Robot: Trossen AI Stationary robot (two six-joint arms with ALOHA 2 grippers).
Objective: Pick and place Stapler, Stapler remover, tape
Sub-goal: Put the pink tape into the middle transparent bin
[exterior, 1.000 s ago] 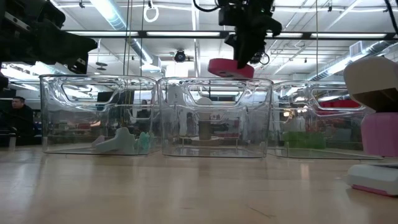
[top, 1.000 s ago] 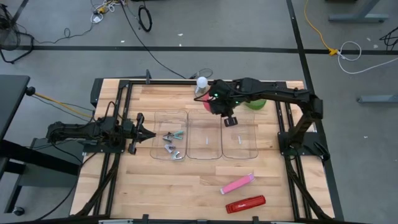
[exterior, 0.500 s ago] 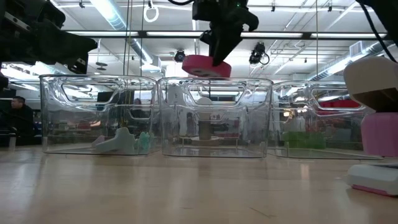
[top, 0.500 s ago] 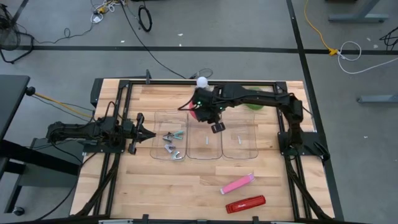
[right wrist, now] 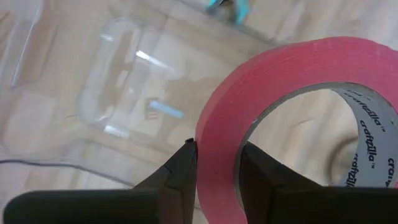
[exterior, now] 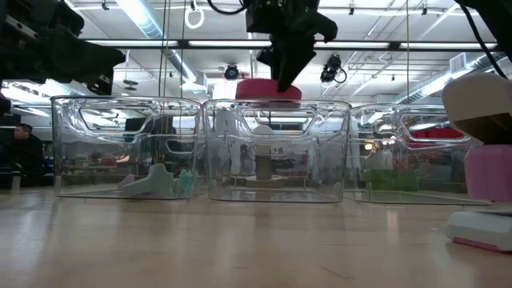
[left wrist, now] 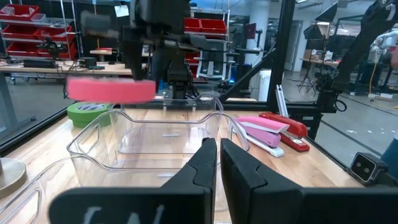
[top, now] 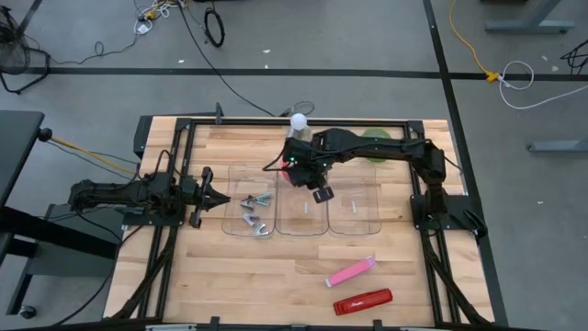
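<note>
Pink-red tape [right wrist: 292,93], a flat roll, was held edge-on between the two fingers of the right gripper [right wrist: 214,162], which were closed onto the roll's wall, one finger outside and one inside the ring. In the low view the roll [exterior: 269,90] was seen hanging level just above the rim of the middle clear bin [exterior: 276,152]; from above, the right gripper [top: 299,170] was placed over that bin's far edge [top: 301,167], near the white ball [top: 298,120].

A green roll of tape [top: 377,147] was lying on the table's far side, partly hidden under the right arm. Metal staple removers [top: 254,213] were lying in the left clear bin [top: 230,198]. The right clear bin [top: 371,221] was standing beside the middle one. A pink stapler [top: 351,272] and a red stapler [top: 362,302] were lying on the wooden table [top: 230,276] nearer the front, well apart from the bins.

The left gripper [top: 209,195] was resting just beside the left bin, its fingers [left wrist: 239,171] drawn almost together with nothing between them.
</note>
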